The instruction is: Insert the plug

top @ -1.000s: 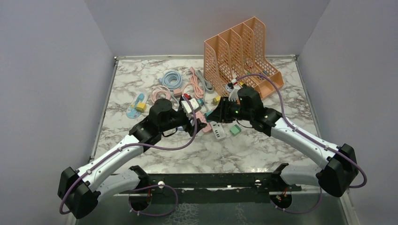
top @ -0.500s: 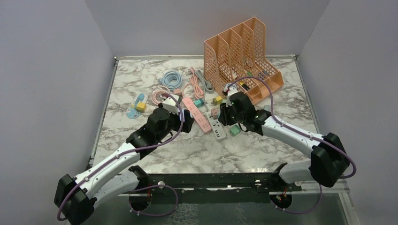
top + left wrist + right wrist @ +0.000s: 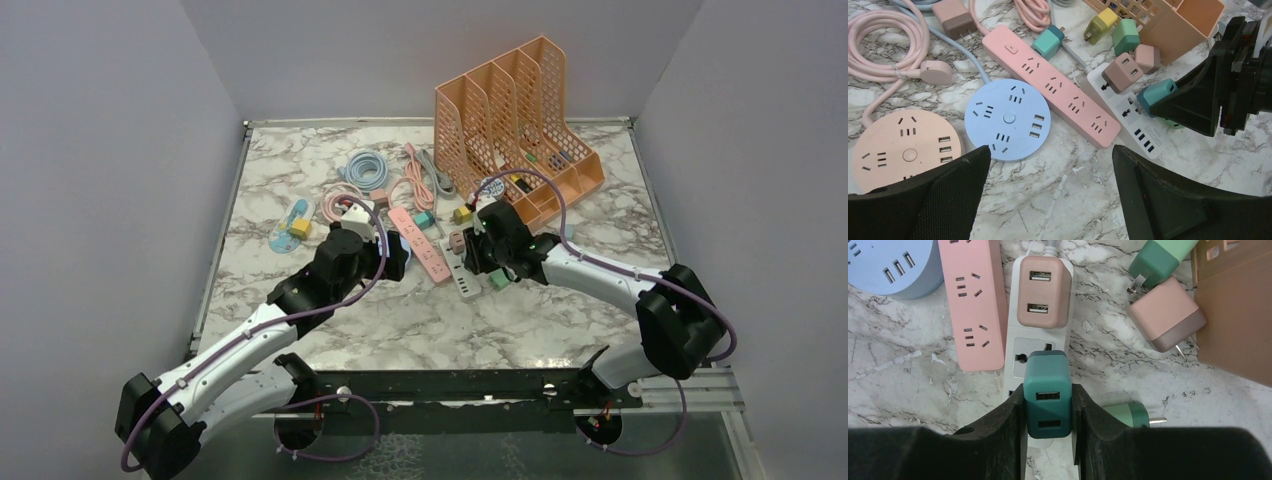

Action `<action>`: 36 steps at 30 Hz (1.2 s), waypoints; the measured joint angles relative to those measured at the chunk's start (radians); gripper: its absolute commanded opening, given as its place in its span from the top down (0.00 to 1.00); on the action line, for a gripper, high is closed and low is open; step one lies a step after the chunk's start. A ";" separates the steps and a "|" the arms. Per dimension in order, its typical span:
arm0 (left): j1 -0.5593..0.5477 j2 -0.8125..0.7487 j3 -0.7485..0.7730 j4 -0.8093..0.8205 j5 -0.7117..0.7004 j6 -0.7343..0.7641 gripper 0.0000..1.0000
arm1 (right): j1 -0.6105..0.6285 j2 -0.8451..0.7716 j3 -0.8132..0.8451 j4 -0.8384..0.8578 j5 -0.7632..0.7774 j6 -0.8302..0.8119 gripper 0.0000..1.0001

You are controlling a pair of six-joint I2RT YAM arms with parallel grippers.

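Pinching teal plug (image 3: 1047, 385), right gripper (image 3: 1048, 405) is aligning it over open socket of white strip (image 3: 1018, 347) for insertion; left gripper (image 3: 1049, 152) is hovering spread, empty.

Teal plug (image 3: 1048, 405), white power strip (image 3: 1015, 346), pink power strip (image 3: 973, 305), grey-veined marble table (image 3: 908, 385).

Right wrist view: the teal plug (image 3: 1047, 401) covers the middle of the white power strip (image 3: 1028, 340). Its prongs are hidden underneath, so seating in the socket cannot be confirmed. The strip's near end is concealed behind the fingers (image 3: 1003, 427) of the right gripper (image 3: 1048, 390). The blue round hub (image 3: 890, 265) and pink strip (image 3: 975, 305) are cut off by the top edge.
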 measured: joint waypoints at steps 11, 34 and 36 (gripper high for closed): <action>0.000 0.053 0.013 -0.016 0.003 0.000 0.06 | 0.000 0.035 0.009 0.030 0.000 0.000 0.99; 0.000 0.098 0.059 -0.062 -0.036 -0.036 0.03 | 0.059 0.177 0.183 -0.149 0.150 0.023 0.99; 0.000 0.108 0.067 -0.074 -0.042 -0.049 0.03 | 0.063 0.186 0.192 -0.161 0.160 0.030 0.99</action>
